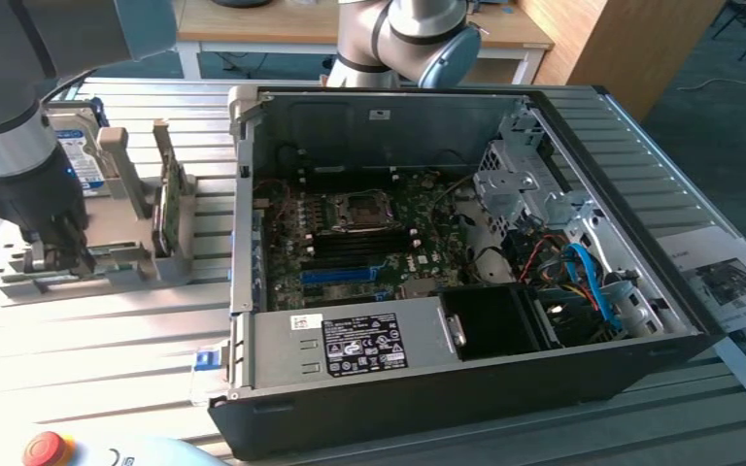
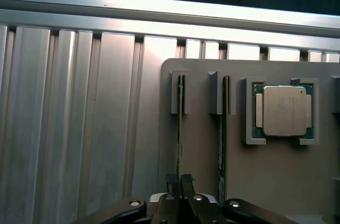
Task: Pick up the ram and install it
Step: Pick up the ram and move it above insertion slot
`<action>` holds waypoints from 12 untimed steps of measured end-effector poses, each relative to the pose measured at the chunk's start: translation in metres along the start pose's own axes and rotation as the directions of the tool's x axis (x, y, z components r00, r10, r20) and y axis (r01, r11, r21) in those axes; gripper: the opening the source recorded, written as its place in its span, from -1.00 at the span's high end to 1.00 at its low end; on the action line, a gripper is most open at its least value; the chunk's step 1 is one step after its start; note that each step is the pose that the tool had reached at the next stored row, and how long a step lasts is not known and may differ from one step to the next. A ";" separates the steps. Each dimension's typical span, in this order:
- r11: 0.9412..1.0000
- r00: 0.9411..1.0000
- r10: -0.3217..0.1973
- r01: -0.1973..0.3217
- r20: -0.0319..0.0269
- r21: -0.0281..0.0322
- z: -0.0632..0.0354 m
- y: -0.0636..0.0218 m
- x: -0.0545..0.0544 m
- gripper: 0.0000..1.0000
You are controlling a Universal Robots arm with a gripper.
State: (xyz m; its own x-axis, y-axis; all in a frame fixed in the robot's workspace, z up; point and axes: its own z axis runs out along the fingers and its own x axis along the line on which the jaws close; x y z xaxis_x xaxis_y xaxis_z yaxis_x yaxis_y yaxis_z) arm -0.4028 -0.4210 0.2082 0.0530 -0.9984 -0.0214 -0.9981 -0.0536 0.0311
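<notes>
- Tool (image 2: 180, 180): jaws closed, pinching the upper edge of the ram (image 2: 179, 128), low over the grey holder (image 2: 265, 181)
- The ram: standing on edge in a holder slot directly beneath the tool, its far end seated between two slot posts
- Second thin stick (image 2: 221, 139): just beside the tool, parallel to the ram, on edge in the neighbouring slot, not touched
- Processor (image 2: 284, 110): further from the tool, past the second stick, lying flat in a square recess
- Surface (image 2: 79, 128): slatted metal, carrying the holder
- Open computer case (image 1: 477, 388): well apart from the tool, motherboard (image 1: 406, 252) exposed
</notes>
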 end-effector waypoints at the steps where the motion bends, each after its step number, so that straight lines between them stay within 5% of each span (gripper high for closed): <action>1: 1.000 1.000 0.000 0.000 0.000 0.000 -0.0025 0.0001 0.000 0.76; 12: 1.000 1.000 0.000 0.000 0.000 0.000 -0.0270 0.0005 -0.001 0.76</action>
State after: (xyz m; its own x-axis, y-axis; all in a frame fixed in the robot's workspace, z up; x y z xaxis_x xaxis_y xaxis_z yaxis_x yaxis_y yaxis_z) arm -0.4024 -0.4210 0.2352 0.0530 -0.9984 -0.0215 -0.9981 -0.0537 0.0313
